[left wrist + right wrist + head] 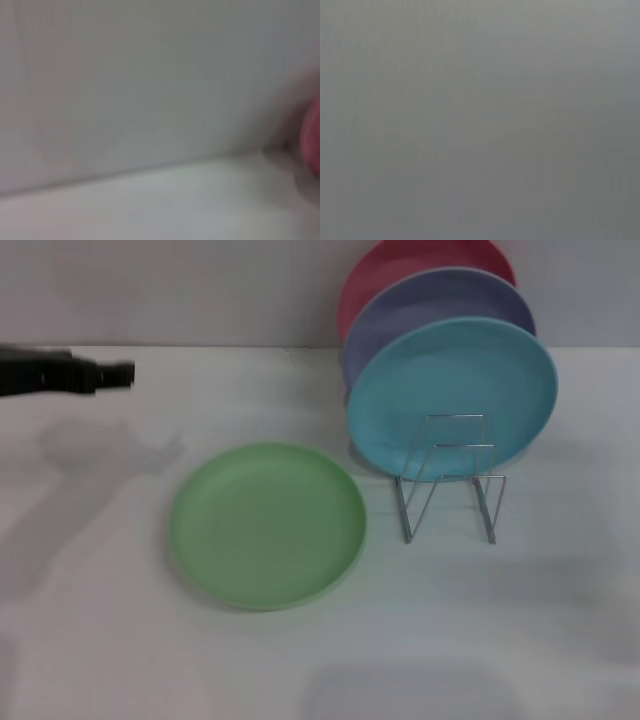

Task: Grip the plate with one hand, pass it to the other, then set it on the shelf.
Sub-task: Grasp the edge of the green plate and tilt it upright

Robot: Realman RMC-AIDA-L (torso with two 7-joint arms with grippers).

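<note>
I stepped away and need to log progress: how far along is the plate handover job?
Nothing looks done yet. The green plate lies flat on the table, ungripped, left of the wire rack, which already holds turquoise, lavender and pink plates. In hand: the left gripper shows at the head view's left edge, well away from the plate. The right gripper is out of sight. Left: grip, pass across, set on the rack.

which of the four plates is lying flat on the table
The light green plate. It lies flat on the table left of the wire rack; the turquoise, lavender and pink plates stand upright.
</note>
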